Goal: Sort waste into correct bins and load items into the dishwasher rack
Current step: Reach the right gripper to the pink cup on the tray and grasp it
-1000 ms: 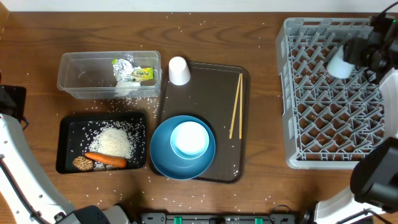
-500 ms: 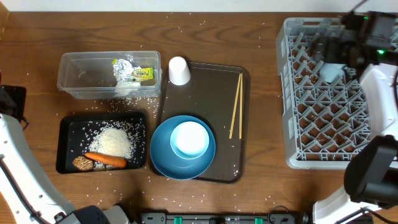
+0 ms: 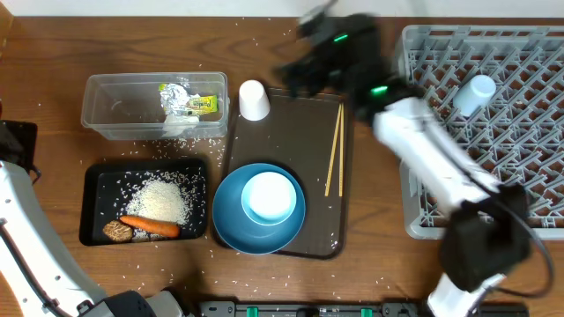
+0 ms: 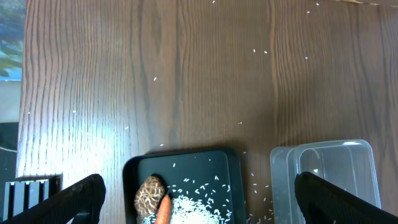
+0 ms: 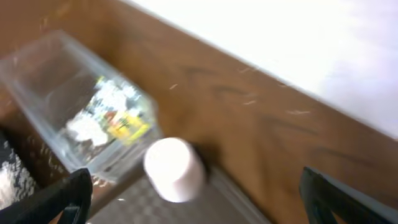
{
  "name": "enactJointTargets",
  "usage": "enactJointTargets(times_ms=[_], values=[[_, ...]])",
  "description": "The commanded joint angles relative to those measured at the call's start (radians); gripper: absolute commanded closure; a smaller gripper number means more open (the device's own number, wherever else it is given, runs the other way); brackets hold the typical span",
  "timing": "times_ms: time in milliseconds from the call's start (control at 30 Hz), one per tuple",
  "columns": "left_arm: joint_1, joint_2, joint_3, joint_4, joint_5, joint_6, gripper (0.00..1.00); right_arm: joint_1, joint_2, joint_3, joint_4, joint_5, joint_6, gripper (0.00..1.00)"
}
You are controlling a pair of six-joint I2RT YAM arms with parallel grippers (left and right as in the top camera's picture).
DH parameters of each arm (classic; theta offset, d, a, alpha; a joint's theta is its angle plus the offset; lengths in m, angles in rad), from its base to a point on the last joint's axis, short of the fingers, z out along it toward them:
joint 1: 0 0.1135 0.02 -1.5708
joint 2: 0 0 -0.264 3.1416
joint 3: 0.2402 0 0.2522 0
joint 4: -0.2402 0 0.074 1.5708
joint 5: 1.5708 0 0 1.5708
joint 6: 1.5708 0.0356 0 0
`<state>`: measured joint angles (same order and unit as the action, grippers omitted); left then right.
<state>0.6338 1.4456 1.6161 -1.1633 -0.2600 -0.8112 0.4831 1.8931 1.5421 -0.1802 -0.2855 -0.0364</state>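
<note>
While the right arm stretches in from the rack side, smeared to a blur in the overhead view, the right gripper (image 5: 199, 200) hangs over the far end of the brown rectangular serving tray (image 3: 286, 123). Its fingers are spread as wide as they go, with nothing between them. Just below it stands the small white-pinkish cup (image 5: 174, 169), at the tray's far left corner, right beside the clear rectangular plastic tub (image 3: 106, 110). That tub holds the crumpled white-silver wrapper with yellow-green print (image 3: 187, 102). Nearer me, the shallow black rectangular tray (image 3: 95, 189) carries a heap of loose white rice (image 3: 163, 201). The orange carrot (image 3: 150, 226) lies along its near edge, touching the small brown food lump (image 3: 116, 232). More grains are scattered over the wooden table (image 3: 53, 53). On the serving tray the large round blue plate (image 3: 231, 224) overhangs the near left corner. The white bowl (image 3: 269, 196) sits in its middle, and the pair of thin wooden chopsticks (image 3: 335, 150) lies lengthwise along the right side. The small light-blue cup (image 3: 474, 92) rests among the pegs in the far part of the large square light-grey plastic dishwasher rack (image 3: 423, 211); I cannot tell whether it is upright or tipped. The left gripper (image 4: 199, 202) hovers above the black tray's far edge, its fingers also fully parted and empty.
</note>
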Motion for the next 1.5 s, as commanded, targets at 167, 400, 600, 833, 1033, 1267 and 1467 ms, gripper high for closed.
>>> enactJointTargets(times_ms=[167,400,600,833,1033,1267,1467], values=[[0.005,0.002,0.005,-0.003,0.003,0.002,0.02,0.145,0.187,0.001,0.103,0.196,-0.006,0.01],[0.005,0.002,0.005,-0.003,0.003,0.002,0.02,0.154,0.248,0.001,0.133,0.191,-0.002,0.01],[0.005,0.002,0.005,-0.003,0.003,0.002,0.02,0.154,0.301,0.003,0.204,0.172,-0.002,0.01],[0.005,0.002,0.005,-0.003,0.003,0.002,0.02,0.154,0.33,0.01,0.252,0.169,-0.002,0.01],[0.005,0.002,0.005,-0.003,0.003,0.002,0.02,0.156,0.371,0.01,0.304,0.165,0.003,0.01],[0.005,0.002,0.005,-0.003,0.003,0.002,0.02,0.159,0.429,0.015,0.376,0.162,0.062,0.01],[0.005,0.002,0.005,-0.003,0.003,0.002,0.02,0.158,0.436,0.028,0.382,0.163,0.062,0.01]])
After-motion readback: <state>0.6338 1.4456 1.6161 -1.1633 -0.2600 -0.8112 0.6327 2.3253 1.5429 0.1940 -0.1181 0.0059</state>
